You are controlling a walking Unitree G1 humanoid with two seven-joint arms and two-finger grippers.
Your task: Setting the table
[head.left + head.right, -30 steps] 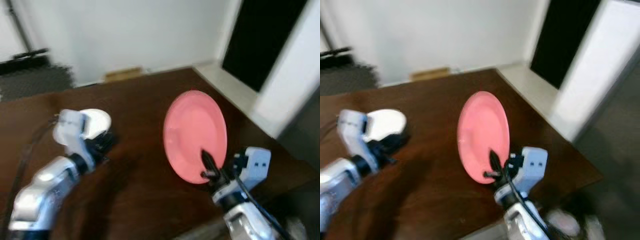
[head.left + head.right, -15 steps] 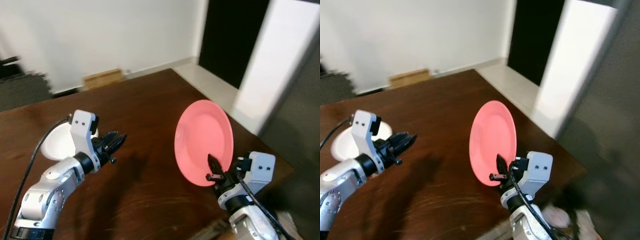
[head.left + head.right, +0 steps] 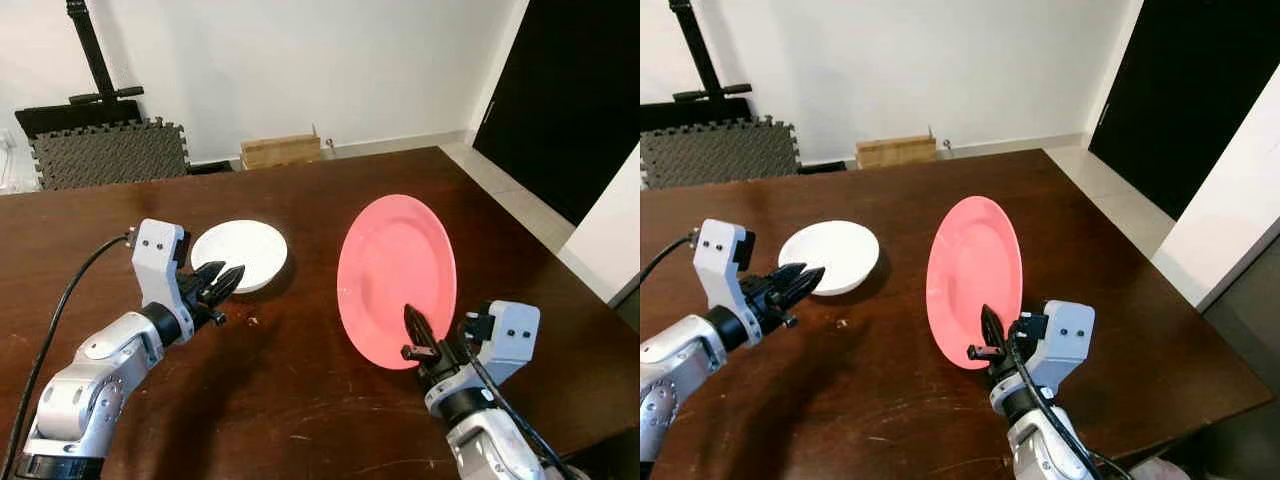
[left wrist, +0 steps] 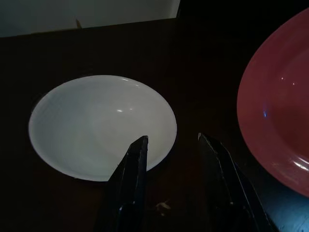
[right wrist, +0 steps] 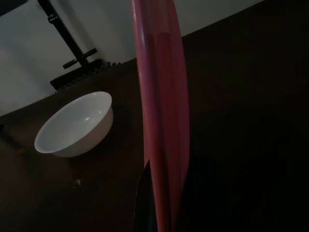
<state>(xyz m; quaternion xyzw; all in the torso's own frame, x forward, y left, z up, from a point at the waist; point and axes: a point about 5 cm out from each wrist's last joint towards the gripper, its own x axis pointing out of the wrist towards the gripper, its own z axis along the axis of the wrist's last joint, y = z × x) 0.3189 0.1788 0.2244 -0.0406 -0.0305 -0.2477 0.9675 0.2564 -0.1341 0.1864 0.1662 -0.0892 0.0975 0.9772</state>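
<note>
A pink plate (image 3: 396, 278) stands nearly on edge above the dark wooden table (image 3: 300, 190), right of centre. My right gripper (image 3: 415, 335) is shut on the plate's lower rim, one black finger lying across its face. A white bowl (image 3: 240, 255) rests on the table left of centre, and the left wrist view looks into the bowl (image 4: 101, 124). My left gripper (image 3: 222, 282) hovers just short of the bowl's near rim, its fingers (image 4: 133, 174) open with nothing between them. In the right wrist view the plate (image 5: 157, 106) appears edge-on with the bowl (image 5: 75, 124) beyond it.
The table's right edge (image 3: 590, 300) falls away to a pale floor and a dark doorway (image 3: 570, 90). Beyond the far edge are a cardboard box (image 3: 280, 152), grey foam mats (image 3: 105, 152) and a black stand (image 3: 95, 55) against the white wall.
The camera has swung left and steadied. My left gripper now sits close to the bowl's near rim. The right gripper still holds the pink plate upright.
</note>
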